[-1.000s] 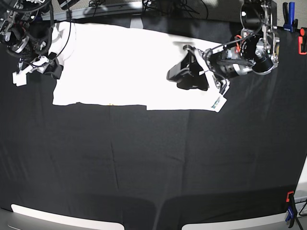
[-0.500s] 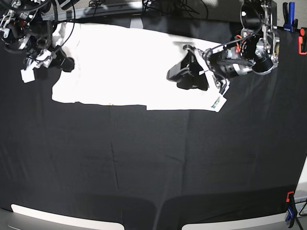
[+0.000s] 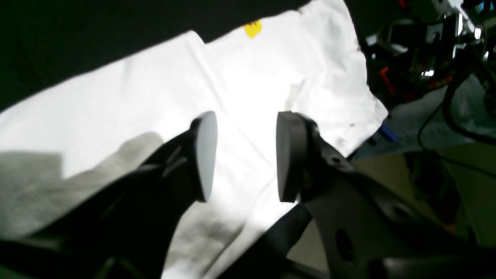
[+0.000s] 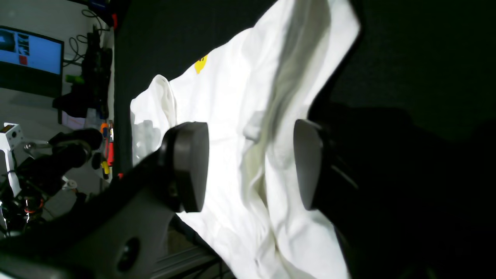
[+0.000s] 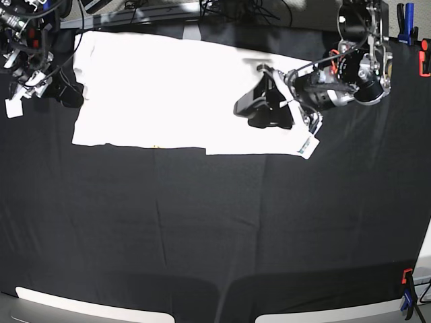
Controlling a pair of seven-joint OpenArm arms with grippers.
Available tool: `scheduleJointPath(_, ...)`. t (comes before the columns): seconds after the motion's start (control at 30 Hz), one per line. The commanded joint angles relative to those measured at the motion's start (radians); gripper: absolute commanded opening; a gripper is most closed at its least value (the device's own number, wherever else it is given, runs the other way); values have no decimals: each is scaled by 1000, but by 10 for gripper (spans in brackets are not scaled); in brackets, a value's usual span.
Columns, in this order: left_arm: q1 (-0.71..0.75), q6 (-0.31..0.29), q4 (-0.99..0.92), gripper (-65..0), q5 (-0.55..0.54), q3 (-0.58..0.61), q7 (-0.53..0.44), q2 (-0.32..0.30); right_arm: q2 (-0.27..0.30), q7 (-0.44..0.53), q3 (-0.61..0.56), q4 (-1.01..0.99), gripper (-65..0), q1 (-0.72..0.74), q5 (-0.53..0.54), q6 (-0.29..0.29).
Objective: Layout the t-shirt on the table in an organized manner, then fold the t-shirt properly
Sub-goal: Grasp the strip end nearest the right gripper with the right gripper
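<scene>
The white t-shirt (image 5: pixel 168 87) lies spread plain side up across the far half of the black table (image 5: pixel 202 222). A strip of print shows on my left gripper's white part. My left gripper (image 5: pixel 246 106) hovers over the shirt's right part. In the left wrist view the left gripper (image 3: pixel 246 155) is open with only the t-shirt (image 3: pixel 116 108) below it. My right gripper (image 5: pixel 66 92) sits just off the shirt's left edge. The right wrist view shows the right gripper (image 4: pixel 248 164) open, with rumpled t-shirt (image 4: pixel 232 97) cloth behind the gap.
Blue and red clamps (image 5: pixel 406 20) stand at the far right edge, and another clamp (image 5: pixel 407 279) is at the near right corner. Cables and stands (image 5: pixel 229 8) crowd the back edge. The near half of the table holds only black cloth.
My right arm has risen a little, uncovering the shirt's left sleeve edge. The left arm has stayed put.
</scene>
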Motion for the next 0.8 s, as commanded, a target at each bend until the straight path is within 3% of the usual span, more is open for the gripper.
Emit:
scheduleJointPath(0.0, -8, -7, 18, -418, -24, -3, -24, -1, 17, 8, 3, 16, -314, 5, 32, 6)
scheduleJointPath(0.17, -8, -7, 18, -418, -24, -3, -24, -1, 13, 14, 3, 16, -314, 6, 10, 6)
scheduleJointPath(0.37, -8, -7, 18, -418, -24, -3, -24, -1, -5, 143, 3, 16, -314, 6, -188, 6)
scheduleJointPath(0.57, -8, -7, 18, -418, -24, -3, -24, -1, -49, 143, -48, 16, -314, 6, -166, 6)
scheduleJointPath(0.77, -8, -7, 18, -418, -24, -3, -23, -1, -70, 97, -81, 16, -314, 5, -21, 6)
